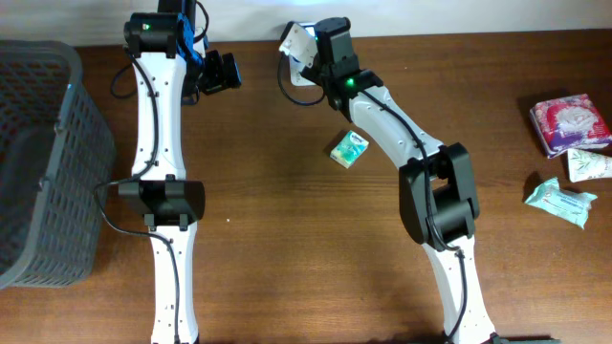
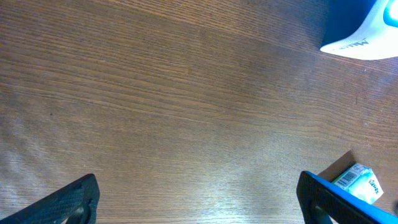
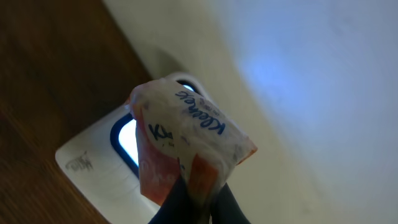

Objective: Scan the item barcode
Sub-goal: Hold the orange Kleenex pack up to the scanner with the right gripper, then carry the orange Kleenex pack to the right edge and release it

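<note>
Pinched at its lower edge in the right claw (image 3: pixel 198 202) is a soft tissue pack (image 3: pixel 189 143), white and orange with blue lettering. It is held tilted just in front of the scanner (image 3: pixel 93 163), whose blue window glows behind it. Whether pack and scanner touch cannot be told. Both are at the far edge of the counter (image 1: pixel 287 239), by the wall. That arm stretches diagonally from the near edge, elbow bent. Over bare wood the left claw (image 1: pixel 218 73) hangs with fingers spread wide, its arm running straight up the counter beside a grey basket (image 1: pixel 38 162). Between the arms lies a small green box (image 1: pixel 349 150). Three more packs (image 1: pixel 571 124) lie far to the right.
</note>
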You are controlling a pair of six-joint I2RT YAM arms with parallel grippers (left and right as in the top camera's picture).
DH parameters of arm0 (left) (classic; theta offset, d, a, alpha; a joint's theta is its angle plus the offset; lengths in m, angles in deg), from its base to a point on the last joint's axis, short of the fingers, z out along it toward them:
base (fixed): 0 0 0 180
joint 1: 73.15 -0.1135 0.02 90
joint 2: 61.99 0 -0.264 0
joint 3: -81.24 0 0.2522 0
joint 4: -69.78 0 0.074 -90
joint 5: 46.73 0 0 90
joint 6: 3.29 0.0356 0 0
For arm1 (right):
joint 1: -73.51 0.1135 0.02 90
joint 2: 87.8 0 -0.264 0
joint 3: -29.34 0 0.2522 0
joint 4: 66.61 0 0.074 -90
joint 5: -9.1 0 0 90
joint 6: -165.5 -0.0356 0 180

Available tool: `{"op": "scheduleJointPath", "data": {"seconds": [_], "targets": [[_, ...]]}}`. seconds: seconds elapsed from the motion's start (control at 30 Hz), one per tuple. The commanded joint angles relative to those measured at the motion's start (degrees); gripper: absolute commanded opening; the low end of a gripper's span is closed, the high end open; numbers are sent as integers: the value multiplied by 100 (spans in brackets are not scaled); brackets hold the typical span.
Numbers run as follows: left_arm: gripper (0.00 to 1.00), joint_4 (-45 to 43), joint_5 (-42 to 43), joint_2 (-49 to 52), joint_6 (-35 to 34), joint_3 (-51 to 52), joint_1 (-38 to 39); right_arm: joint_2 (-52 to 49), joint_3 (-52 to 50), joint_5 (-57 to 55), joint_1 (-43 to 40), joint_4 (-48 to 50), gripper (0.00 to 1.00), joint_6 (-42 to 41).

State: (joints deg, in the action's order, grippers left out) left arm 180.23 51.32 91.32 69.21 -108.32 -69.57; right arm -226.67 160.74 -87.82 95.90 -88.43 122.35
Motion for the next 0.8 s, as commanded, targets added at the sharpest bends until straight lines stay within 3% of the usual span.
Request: {"op": "scheduleJointPath", "data": {"seconds": [0.0, 0.07, 0.17, 0.27, 0.37, 0.47, 0.6, 0.77], "targets": [[99, 4, -57, -66, 90, 39, 2, -33, 151, -149, 4, -22, 4, 632], [99, 4, -57, -66, 90, 39, 0, -33, 151, -306, 4, -7, 4, 686], [99, 4, -57, -66, 90, 39, 0, 98, 157, -1322, -31, 363, 4, -118], [99, 4, -57, -66, 90, 39, 4, 660, 160, -1499, -498, 107, 4, -1974], [99, 4, -57, -66, 90, 39, 0, 1414, 160, -1499, -1700, -1604, 4, -4511], [99, 4, -57, -66, 90, 39, 0, 1615, 157, -1377, -2848, -3683, 4, -5702], [99, 4, -57, -66, 90, 39, 4, 1440, 129, -612, -3788, -5436, 4, -5834], [99, 4, -57, -66, 90, 39, 2, 1047, -293, -625, -4448, -5370, 4, -5829]]}}
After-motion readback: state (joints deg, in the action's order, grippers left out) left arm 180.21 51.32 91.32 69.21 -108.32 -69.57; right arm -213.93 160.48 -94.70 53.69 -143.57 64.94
